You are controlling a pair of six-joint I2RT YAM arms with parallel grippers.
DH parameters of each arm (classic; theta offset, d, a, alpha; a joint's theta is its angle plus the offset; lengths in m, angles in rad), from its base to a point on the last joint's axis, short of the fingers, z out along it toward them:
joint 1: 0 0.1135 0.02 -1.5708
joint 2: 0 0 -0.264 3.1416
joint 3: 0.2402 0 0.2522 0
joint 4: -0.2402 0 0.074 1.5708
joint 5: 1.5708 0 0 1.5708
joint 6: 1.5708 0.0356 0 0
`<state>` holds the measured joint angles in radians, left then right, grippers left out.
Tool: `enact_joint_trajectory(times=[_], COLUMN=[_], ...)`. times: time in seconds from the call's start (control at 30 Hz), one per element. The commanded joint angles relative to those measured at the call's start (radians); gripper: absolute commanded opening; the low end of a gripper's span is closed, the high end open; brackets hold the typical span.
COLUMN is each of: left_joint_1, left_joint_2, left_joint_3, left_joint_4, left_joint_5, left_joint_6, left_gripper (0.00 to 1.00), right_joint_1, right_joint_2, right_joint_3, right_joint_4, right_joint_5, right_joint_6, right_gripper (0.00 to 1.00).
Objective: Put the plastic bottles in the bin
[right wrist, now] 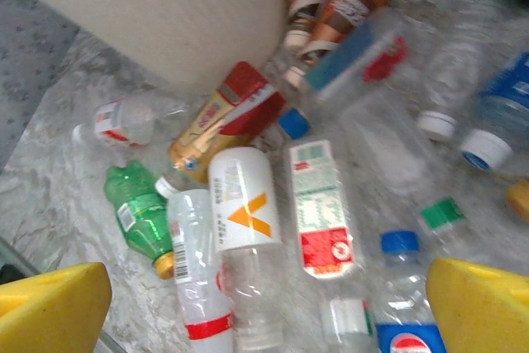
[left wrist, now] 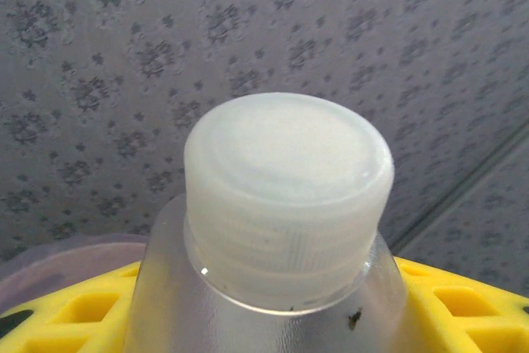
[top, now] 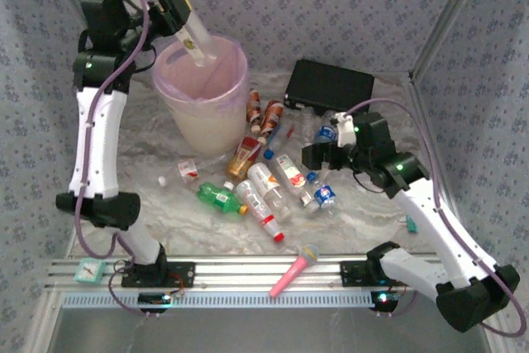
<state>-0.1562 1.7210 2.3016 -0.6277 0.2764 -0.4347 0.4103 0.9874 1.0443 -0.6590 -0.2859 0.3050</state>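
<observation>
— What's the left gripper (top: pixel 175 12) doing?
— It's clamped on a clear bottle (top: pixel 194 39) with a white cap, tilted over the bin (top: pixel 207 113) near the table's (top: pixel 165 204) far-left corner.
— And the right gripper (top: pixel 314 157)?
— Its jaws are spread wide and hold nothing, above the loose bottles (top: pixel 269 183) mid-table.
— Any writing?
— A Pepsi logo on a blue-labelled bottle (right wrist: pixel 405 338) and an orange arrow mark on a white-labelled bottle (right wrist: pixel 241 200). The rest is too blurred to read.

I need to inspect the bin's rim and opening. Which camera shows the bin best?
Top external: the whole bin, with rim and opening, seen from above. Right wrist catches part of its pale wall; left wrist a blurred sliver, likely its rim.
</observation>
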Motion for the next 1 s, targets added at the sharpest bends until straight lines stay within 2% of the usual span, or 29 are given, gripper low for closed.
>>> enact_joint_trajectory(times=[0.0,0.2,0.4,0.6,0.77,0.83,0.93,0.97], left_joint_1=[-0.004,-0.058,-0.117,-0.128,-0.137,-0.137,-0.137,-0.137], left_joint_2=[0.094,0.216,0.298,0.308,0.301,0.305,0.323,0.329], left_joint_3=[0.053,0.059,0.047,-0.112,-0.227,-0.259,-0.28,-0.279], left_joint_4=[-0.152,-0.259,-0.329,-0.289,-0.251,-0.234,-0.226,-0.226], left_joint_5=[-0.06,-0.152,-0.204,-0.217,-0.243,-0.247,-0.244,-0.243], left_joint_6=[0.119,0.257,0.332,0.335,0.355,0.356,0.356,0.356], left_gripper=[0.0,0.0,0.0,0.0,0.0,0.04,0.18,0.23], right_joint_1=[-0.075,-0.218,-0.254,-0.288,-0.345,-0.354,-0.363,-0.364], right_joint_2=[-0.04,-0.073,-0.07,-0.056,-0.07,-0.071,-0.08,-0.085], right_joint_3=[-0.015,-0.055,-0.075,-0.079,-0.113,-0.117,-0.119,-0.115], right_joint_4=[-0.14,-0.219,-0.21,-0.267,-0.258,-0.258,-0.27,-0.279], right_joint_5=[0.035,0.002,-0.002,-0.005,-0.056,-0.058,-0.065,-0.033], right_joint_6=[0.047,0.039,0.036,0.036,0.035,0.027,0.037,0.052], right_gripper=[1.0,0.99,0.99,0.96,0.94,0.94,0.94,0.94])
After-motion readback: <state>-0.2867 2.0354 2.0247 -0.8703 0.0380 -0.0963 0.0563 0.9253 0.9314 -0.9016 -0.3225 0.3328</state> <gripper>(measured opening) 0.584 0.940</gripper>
